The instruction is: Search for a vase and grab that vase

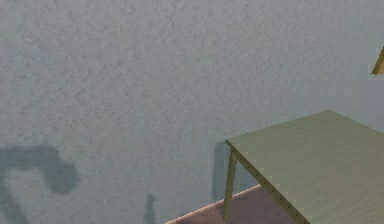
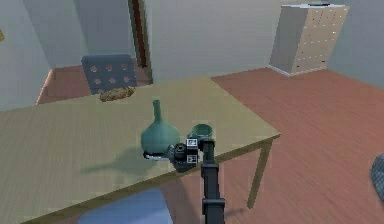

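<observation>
**Forward view.** We log a pale wall. One corner of a wooden table sits at the view's right, with a strip of reddish floor beneath it.

**Arm side view.** On a long tabletop we log a teal vase, round-bellied and narrow-necked, standing upright near the nearer edge. A small teal cup stands just beside it. A blue chair is beyond the table, and a pale dresser is well apart. The arm rises to the gripper, which sits at the vase's base.

**Risk, as we judge it.** A sideways nudge could topple the vase or shove it against the cup. A grip taken too low might slip on the rounded body.

**Gripper.** We cannot tell how its fingers stand. We also cannot tell whether it holds anything, since the vase stands on the table right at it.
</observation>
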